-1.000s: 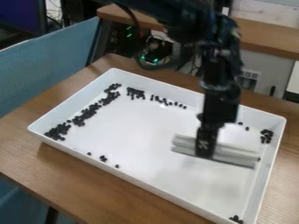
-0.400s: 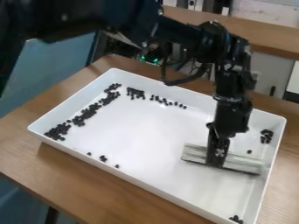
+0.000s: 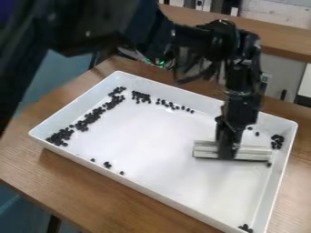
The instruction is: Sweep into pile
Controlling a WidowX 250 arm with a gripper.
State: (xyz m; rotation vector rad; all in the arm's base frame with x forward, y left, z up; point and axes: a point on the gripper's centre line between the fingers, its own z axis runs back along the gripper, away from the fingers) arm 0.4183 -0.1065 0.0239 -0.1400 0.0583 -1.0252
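Pellets [image 3: 90, 118] line the tray's [image 3: 161, 154] left side in the camera view as a black claw [image 3: 227, 151] grips a pale sweeping bar [image 3: 254, 154] near the right wall; with other clusters scattered, one pile looks far off.

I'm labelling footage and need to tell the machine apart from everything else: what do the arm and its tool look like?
The arm is black, with thick, chunky segments and a dark cable curving near the wrist. The tool is black and narrow, with small pale marks.
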